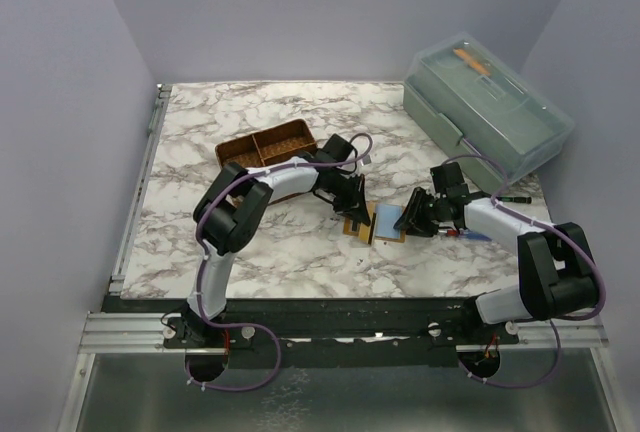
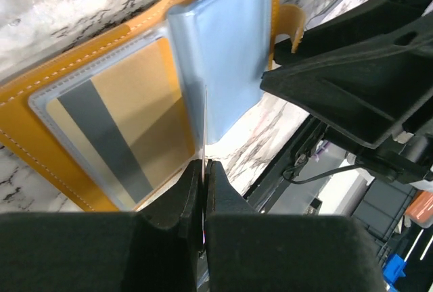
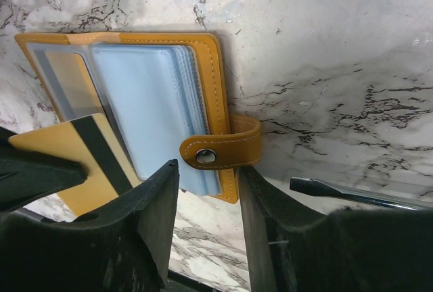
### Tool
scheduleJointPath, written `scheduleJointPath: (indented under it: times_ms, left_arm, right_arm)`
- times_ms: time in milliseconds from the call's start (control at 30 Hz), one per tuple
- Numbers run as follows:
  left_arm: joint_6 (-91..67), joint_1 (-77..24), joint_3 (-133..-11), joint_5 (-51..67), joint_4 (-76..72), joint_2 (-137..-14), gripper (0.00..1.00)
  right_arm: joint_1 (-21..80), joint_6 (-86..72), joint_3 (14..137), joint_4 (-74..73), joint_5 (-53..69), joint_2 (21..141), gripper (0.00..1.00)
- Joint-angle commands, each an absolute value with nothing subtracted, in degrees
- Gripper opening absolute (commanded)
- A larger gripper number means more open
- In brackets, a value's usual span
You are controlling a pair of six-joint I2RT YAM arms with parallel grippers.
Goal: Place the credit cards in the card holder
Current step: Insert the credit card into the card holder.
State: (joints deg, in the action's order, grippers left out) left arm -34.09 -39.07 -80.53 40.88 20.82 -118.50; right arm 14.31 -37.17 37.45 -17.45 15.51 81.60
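Left gripper (image 2: 204, 167): pinched tight on a yellowish credit card (image 3: 67, 153) with a dark stripe. From its own wrist camera the card shows only as a thin edge running straight out from the fingertips.
Held card's place: it lies over the near part of the card holder's left page. Whether its edge is in a slot I cannot tell.
Card holder (image 3: 213, 69): an orange leather wallet lying open on the marble table (image 3: 325, 55), directly ahead of both grippers and between them.
Second card (image 2: 122, 116): yellowish with a grey stripe, inside a clear sleeve on the left page, ahead and to the left of the left gripper's fingertips.
Sleeve stack (image 2: 223, 42): pale blue plastic, ahead and to the right of the same fingertips.
Right gripper (image 3: 208, 169): jaws partly apart, gripping nothing.
Snap tab (image 3: 230, 149): at the gap between the right gripper's fingertips; contact unclear.
Screwdriver (image 3: 358, 195): on the table just outside the right gripper's right finger.
Woven basket (image 1: 267, 144): beyond the left arm.
Clear lidded box (image 1: 490, 112): well beyond the right gripper.
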Motion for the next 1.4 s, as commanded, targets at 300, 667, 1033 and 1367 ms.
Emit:
scheduleJointPath:
  times_ms: [300,667,1033,1367]
  left_arm:
    - [-29.54,-37.72,-85.98,45.3,25.27,-123.27,0.0]
    - [-29.61,-37.66,-88.02,47.23,25.36,-126.03,0.0]
    - [-31.11,-36.47,-90.3,47.39,25.31,-128.38,0.0]
    - [-38.98,-34.11,-85.67,43.81,17.6,-126.56,0.0]
  right_arm:
    - [14.67,-35.52,36.89,-16.89,13.59,83.48,0.44]
    - [14.68,-35.09,37.0,-16.4,14.26,85.0,0.44]
    - [14.68,-34.64,37.07,-16.12,14.62,86.73,0.41]
    - [14.68,-35.42,35.95,-15.38,15.16,87.1,0.36]
